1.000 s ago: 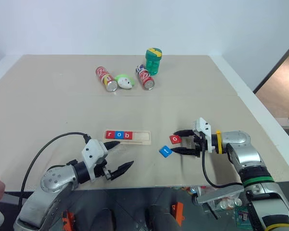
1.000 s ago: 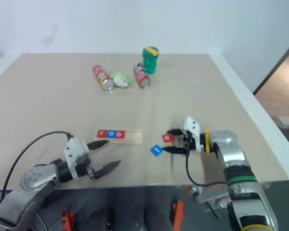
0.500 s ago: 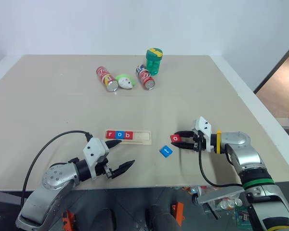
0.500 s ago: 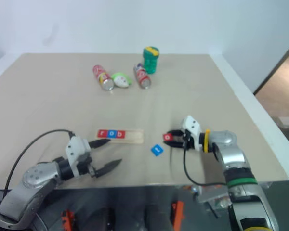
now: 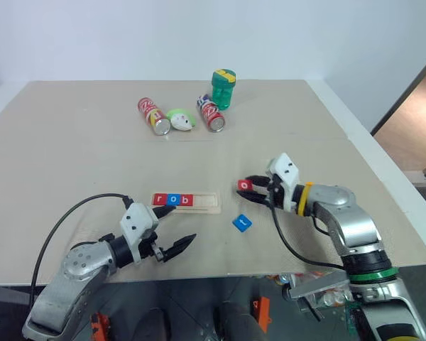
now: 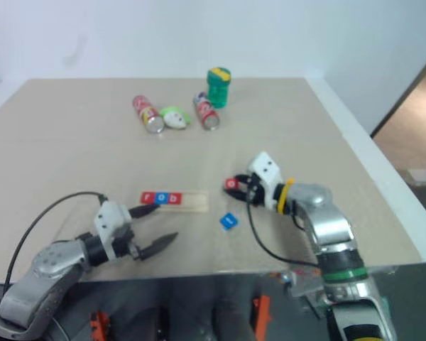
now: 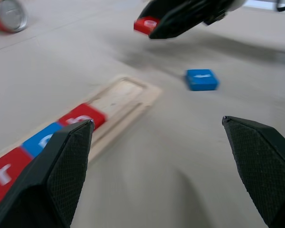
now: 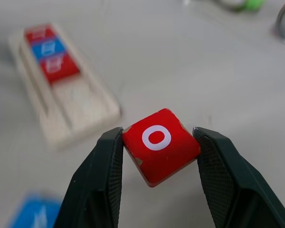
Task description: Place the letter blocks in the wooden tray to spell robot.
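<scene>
R gripper [image 8: 156,142] pinches red "o" block [image 8: 160,145], lifted off table [image 5: 71,142], at 3 o'clock of tray [image 5: 187,202]. Tray has r, o, b, two slots free. Blue block [image 5: 243,223] flat at tray's 4 o'clock. L gripper [image 5: 176,229] wide, holding nothing, at tray's 6 o'clock.

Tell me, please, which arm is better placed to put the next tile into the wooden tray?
The right: its claw already grips the red o block, lifted just beside the wooden tray's free end. The left claw hangs open and holds nothing, near the r, o, b tiles.
</scene>
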You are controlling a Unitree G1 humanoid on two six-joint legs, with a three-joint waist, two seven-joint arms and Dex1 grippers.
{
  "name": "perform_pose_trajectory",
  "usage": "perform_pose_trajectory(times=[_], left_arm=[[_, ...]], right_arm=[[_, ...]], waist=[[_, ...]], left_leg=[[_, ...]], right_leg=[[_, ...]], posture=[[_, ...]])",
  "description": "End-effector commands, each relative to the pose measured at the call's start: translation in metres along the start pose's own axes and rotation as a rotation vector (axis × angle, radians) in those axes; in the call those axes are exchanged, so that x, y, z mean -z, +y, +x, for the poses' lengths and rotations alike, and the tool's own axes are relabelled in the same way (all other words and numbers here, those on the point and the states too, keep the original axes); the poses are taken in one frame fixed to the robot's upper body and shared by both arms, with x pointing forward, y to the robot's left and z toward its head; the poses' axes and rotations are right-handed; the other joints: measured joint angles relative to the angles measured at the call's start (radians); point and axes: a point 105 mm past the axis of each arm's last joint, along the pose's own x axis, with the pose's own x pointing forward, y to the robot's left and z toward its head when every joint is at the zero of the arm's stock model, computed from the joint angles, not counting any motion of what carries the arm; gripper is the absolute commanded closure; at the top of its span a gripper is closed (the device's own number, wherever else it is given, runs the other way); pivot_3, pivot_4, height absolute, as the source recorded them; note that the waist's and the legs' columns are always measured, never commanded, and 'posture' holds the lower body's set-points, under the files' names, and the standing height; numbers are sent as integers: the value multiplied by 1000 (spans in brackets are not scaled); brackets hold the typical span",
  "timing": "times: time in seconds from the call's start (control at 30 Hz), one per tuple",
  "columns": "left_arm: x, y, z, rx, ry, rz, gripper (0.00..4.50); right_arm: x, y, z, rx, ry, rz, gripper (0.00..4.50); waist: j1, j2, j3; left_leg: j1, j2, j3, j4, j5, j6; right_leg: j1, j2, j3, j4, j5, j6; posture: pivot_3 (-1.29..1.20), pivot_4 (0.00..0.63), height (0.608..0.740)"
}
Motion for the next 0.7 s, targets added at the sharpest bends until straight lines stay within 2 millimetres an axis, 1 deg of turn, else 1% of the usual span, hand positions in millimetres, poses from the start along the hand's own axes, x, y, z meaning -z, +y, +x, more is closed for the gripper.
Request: perform_pose_trajectory(times=[0.03, 0.13, 0.2, 0.27, 0.33, 0.5, 0.7], left_arm=[[-10, 6, -3, -55, -48, 30, 0], [-11, 8, -2, -77, -53, 33, 0], [-11, 9, 0, -81, -53, 36, 0], [-12, 8, 1, -83, -55, 37, 0], [-12, 8, 1, -83, -56, 38, 0], [-12, 8, 2, -80, -55, 42, 0], [-12, 9, 2, -82, -60, 43, 0]], right_arm=[[-18, 23, 14, 38, -8, 0, 2784], [-10, 30, 28, 78, 26, 15, 2784], [-8, 36, 36, 92, 38, 35, 2784], [-7, 40, 40, 96, 47, 38, 2784], [-6, 42, 42, 96, 54, 38, 2784], [-1, 50, 42, 68, 81, 47, 2784], [0, 64, 41, 19, 77, 61, 2784]], waist=[[2, 0, 0], [5, 0, 0], [6, 0, 0], [6, 0, 0], [6, -1, 0], [5, -1, 0], [5, -1, 0]], left_leg=[[0, 0, 0, -1, 0, 0], [-3, -1, 0, -2, -1, -1], [-11, -2, 0, -1, 0, -2], [-16, -2, 0, 1, 0, -2], [-18, -2, 0, 1, 0, -2], [-18, -2, 0, 1, 0, -2], [-17, -1, -1, 1, 0, -2]], right_leg=[[0, 0, 0, 0, 0, 0], [-2, -1, -2, 0, -3, 0], [-8, -1, -3, 0, -2, 1], [-12, -1, -3, 0, -1, 1], [-13, -2, -3, 0, 0, -1], [-13, -1, -4, 0, -1, 1], [-13, 0, -5, 0, -1, 1]], posture=[[0, 150, 739], [0, 150, 739], [0, 150, 739], [0, 150, 739], [0, 150, 739], [0, 150, 739], [0, 150, 739]])
